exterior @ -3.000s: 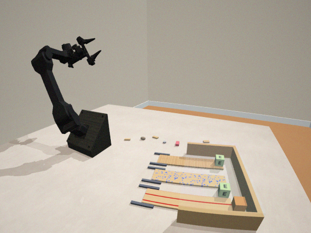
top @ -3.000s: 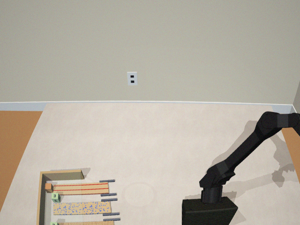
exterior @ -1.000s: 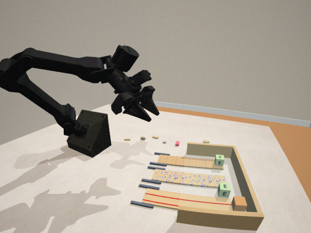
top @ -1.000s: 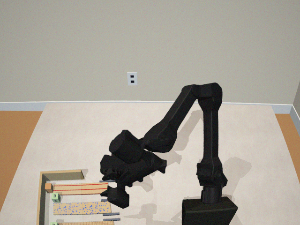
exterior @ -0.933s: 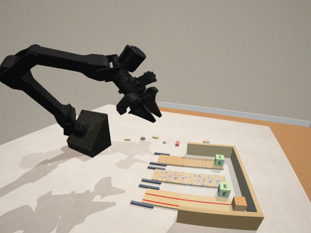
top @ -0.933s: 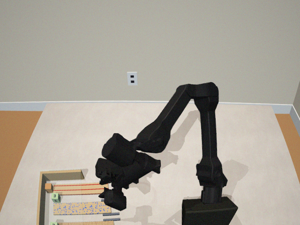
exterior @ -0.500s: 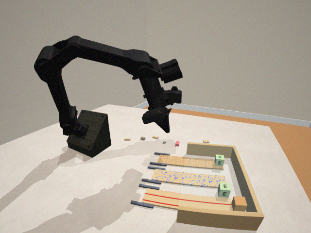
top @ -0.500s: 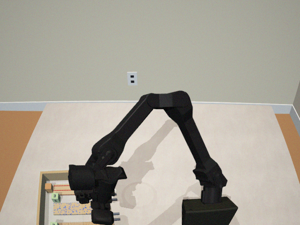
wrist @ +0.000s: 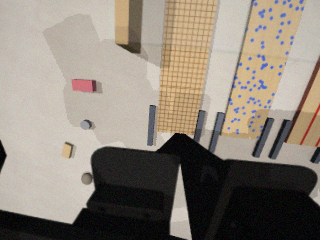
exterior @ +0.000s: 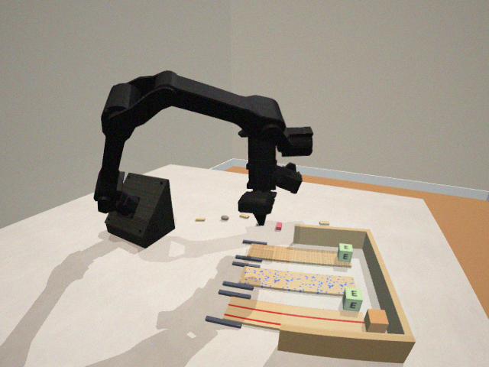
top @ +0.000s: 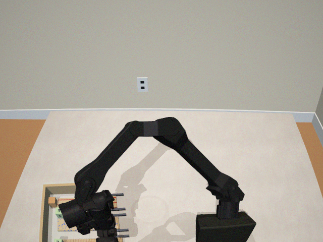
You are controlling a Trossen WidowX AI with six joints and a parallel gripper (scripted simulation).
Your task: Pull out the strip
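Note:
Three tan strips lie side by side in a walled tray (exterior: 343, 347) (top: 41, 208): a grid-patterned strip (exterior: 296, 254) (wrist: 187, 65), a blue-dotted strip (exterior: 296, 280) (wrist: 265, 65) (top: 61, 224) and a red-lined strip (exterior: 276, 316) (top: 65, 200). A green cube marked E (exterior: 345, 251) sits on the far end of the grid strip. A second green E cube (exterior: 352, 299) (top: 58, 212) stands at the far end between the dotted and red-lined strips; I cannot tell which bears it. A plain orange cube (exterior: 376, 320) (top: 52, 201) sits just past the red-lined strip's far end. My gripper (exterior: 260, 222) (wrist: 179, 138) is shut and empty, pointing down at the table before the grid strip's near end.
Several dark bars (exterior: 254, 241) (wrist: 152, 125) lie beside the strips' near ends. A pink block (exterior: 278, 225) (wrist: 83, 85), small tan blocks (exterior: 244, 215) (wrist: 67, 149) and a grey disc (exterior: 225, 217) lie near the gripper. The arm's base (exterior: 140, 213) stands to the left.

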